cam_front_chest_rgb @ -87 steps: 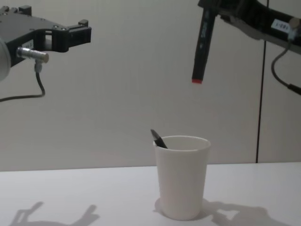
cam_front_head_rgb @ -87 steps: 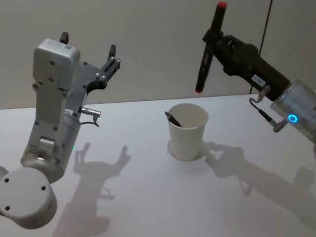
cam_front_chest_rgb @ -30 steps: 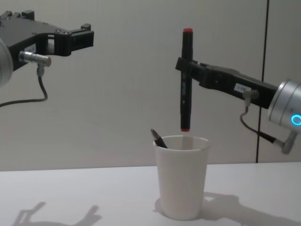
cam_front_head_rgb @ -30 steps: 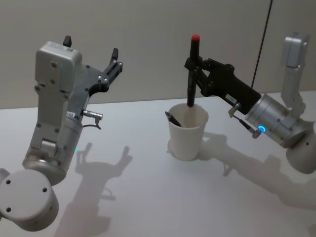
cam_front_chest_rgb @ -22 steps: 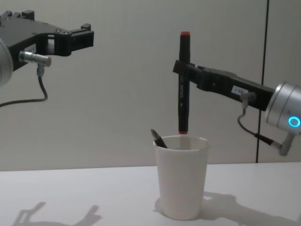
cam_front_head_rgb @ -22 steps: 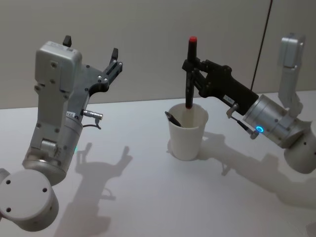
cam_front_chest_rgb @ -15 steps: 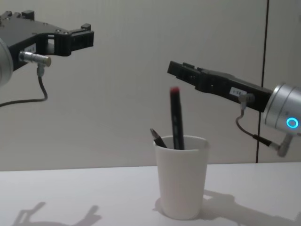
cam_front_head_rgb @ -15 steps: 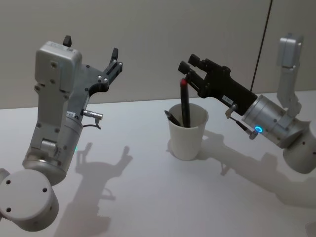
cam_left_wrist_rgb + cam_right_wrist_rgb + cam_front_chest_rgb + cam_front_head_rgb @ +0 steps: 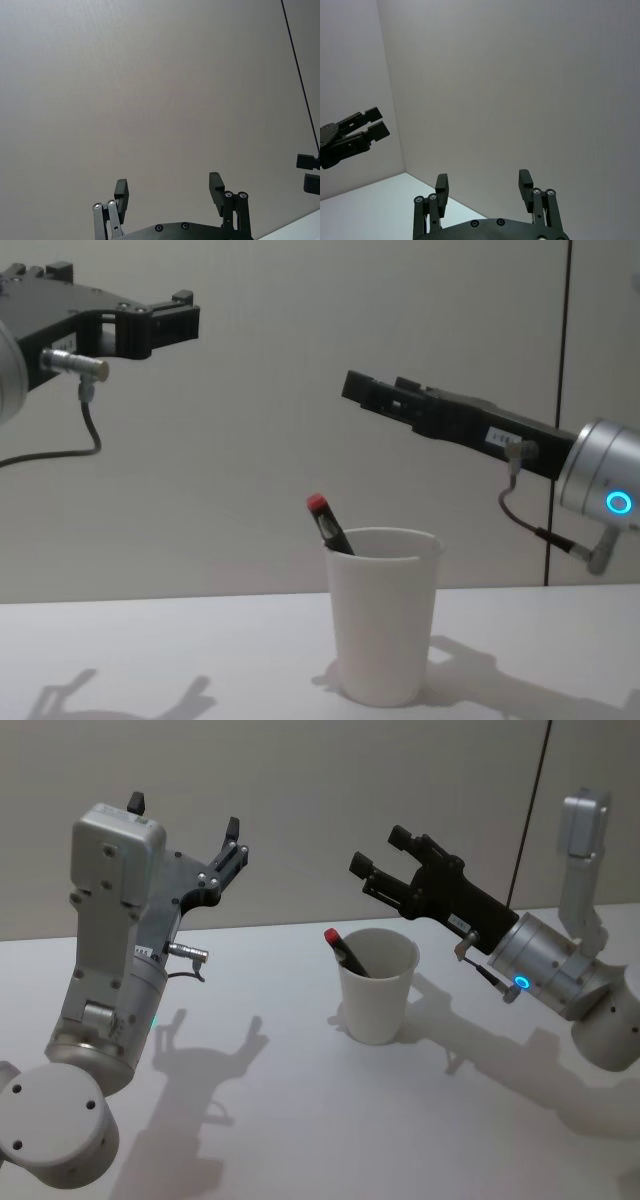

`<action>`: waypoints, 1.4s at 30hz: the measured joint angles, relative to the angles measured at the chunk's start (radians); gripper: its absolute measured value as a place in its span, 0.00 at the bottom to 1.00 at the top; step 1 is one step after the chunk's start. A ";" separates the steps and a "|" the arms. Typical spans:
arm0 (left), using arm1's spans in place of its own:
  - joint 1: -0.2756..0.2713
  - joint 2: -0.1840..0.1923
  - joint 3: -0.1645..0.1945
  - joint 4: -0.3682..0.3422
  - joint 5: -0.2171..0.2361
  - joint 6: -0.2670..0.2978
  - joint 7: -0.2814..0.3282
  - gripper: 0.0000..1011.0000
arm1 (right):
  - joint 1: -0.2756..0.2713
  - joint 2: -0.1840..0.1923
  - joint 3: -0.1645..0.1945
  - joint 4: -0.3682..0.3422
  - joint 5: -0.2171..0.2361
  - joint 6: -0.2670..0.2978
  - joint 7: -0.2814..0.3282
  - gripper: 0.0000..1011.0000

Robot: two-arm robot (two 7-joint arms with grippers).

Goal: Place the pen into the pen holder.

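Note:
The pen point(image 9: 343, 951), black with a red end, stands slanted inside the pen holder point(image 9: 378, 995), a white paper cup on the table. Its red end point(image 9: 317, 504) sticks out over the cup's left rim point(image 9: 385, 537). My right gripper point(image 9: 378, 853) hangs open just above and behind the cup with nothing between its fingers point(image 9: 441, 184); in the chest view the right gripper point(image 9: 356, 390) reaches in from the right. My left gripper point(image 9: 180, 810) is raised at the left, open and empty, well away from the cup point(image 9: 385, 625).
The white tabletop point(image 9: 270, 1120) stretches around the cup, with a plain wall behind it. A dark vertical seam point(image 9: 528, 810) runs down the wall at the right. My left arm's pale body point(image 9: 105, 970) stands over the table's left side.
The right gripper let go of the pen. It dropped into the cup and tipped to lean on the left rim. The left arm stayed still.

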 joint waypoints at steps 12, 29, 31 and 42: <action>0.000 0.000 0.000 0.000 0.000 0.000 0.000 0.99 | -0.011 0.028 0.024 -0.076 0.017 0.001 -0.019 0.99; 0.000 0.000 0.000 0.000 0.000 0.000 0.000 0.99 | -0.116 0.191 0.133 -0.330 0.067 -0.011 -0.185 0.99; 0.000 0.000 0.000 0.000 0.000 0.000 0.000 0.99 | -0.127 0.208 0.144 -0.350 0.073 -0.013 -0.206 0.99; 0.000 0.000 0.000 0.000 0.000 0.000 0.000 0.99 | -0.220 0.346 0.240 -0.484 0.120 -0.040 -0.338 0.99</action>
